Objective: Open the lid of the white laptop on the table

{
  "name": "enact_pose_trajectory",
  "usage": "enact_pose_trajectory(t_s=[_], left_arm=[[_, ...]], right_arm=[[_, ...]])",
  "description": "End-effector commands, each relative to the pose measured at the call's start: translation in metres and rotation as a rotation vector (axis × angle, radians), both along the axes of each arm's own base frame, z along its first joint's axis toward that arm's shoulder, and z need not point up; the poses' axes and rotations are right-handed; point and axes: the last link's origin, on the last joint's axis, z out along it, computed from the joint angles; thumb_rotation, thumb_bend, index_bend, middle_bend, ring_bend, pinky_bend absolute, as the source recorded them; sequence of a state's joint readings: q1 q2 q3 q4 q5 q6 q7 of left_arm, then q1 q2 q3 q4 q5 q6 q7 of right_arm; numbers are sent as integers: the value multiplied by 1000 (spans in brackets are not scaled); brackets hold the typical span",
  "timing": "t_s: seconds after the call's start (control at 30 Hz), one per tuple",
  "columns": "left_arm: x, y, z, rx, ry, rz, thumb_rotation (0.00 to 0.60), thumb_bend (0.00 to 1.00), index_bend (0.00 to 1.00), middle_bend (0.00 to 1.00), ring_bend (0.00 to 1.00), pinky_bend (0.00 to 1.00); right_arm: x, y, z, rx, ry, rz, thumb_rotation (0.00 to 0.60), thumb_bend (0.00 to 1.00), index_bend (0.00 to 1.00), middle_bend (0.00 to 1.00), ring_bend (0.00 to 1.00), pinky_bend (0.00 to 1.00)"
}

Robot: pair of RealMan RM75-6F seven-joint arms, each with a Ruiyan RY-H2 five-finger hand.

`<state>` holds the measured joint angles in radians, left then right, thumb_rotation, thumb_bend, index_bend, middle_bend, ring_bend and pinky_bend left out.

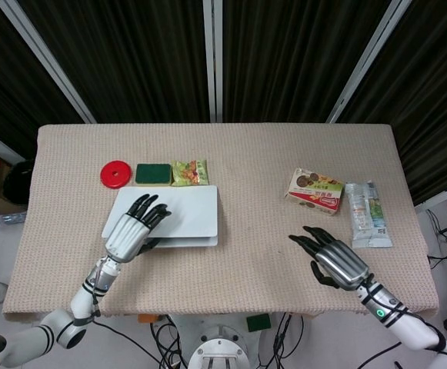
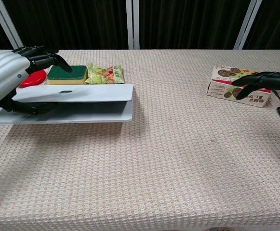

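The white laptop [image 1: 185,215] lies left of centre, its lid [image 2: 91,92] lifted a little off the base [image 2: 96,114], leaving a narrow wedge-shaped gap at the front. My left hand [image 1: 131,231] grips the lid's front left edge, fingers spread on top and the thumb underneath, between lid and base. In the chest view the left hand [image 2: 5,77] fills the left edge. My right hand [image 1: 337,263] hovers over the front right of the table, fingers apart and holding nothing. It shows in the chest view as the right hand [image 2: 265,82] in front of the biscuit box.
Behind the laptop sit a red disc [image 1: 114,175], a green sponge [image 1: 153,174] and a snack packet [image 1: 190,172]. A biscuit box [image 1: 315,191] and a white packet [image 1: 368,215] lie at the right. The table's front edge runs just below both hands.
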<state>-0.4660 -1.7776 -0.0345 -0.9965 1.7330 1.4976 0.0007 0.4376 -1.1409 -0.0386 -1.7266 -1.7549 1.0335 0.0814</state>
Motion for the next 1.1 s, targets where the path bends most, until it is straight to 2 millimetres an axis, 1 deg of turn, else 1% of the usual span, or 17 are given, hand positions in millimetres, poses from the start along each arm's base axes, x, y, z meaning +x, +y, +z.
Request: enact_pose_trajectory(t_s=[0.03, 0.07, 0.17, 0.33, 0.67, 0.97, 1.1], left_arm=[[2, 2, 2, -4, -19, 4, 600, 805, 276, 250, 109, 153], [3, 3, 3, -7, -22, 5, 600, 805, 275, 250, 109, 153], [4, 4, 4, -13, -32, 9, 600, 806, 274, 250, 109, 152], [6, 5, 6, -23, -49, 16, 600, 805, 273, 250, 109, 150], [8, 5, 7, -28, -60, 21, 600, 801, 271, 250, 109, 149], [7, 6, 8, -31, -59, 23, 600, 800, 271, 250, 109, 148], [7, 6, 8, -31, -60, 23, 600, 800, 271, 250, 109, 148]], right_arm=[[26, -12, -32, 70, 17, 68, 600, 779, 0, 112, 0, 21], [34, -15, -41, 81, 17, 89, 600, 778, 0, 105, 0, 9], [53, -21, -58, 100, -6, 126, 600, 775, 0, 83, 0, 0], [71, -30, -74, 110, -25, 162, 600, 765, 0, 72, 0, 0], [89, -38, -89, 111, -31, 196, 600, 752, 0, 71, 0, 0], [101, -43, -106, 125, -21, 233, 600, 752, 0, 71, 0, 0], [106, -44, -110, 113, -24, 249, 600, 752, 0, 72, 0, 0]])
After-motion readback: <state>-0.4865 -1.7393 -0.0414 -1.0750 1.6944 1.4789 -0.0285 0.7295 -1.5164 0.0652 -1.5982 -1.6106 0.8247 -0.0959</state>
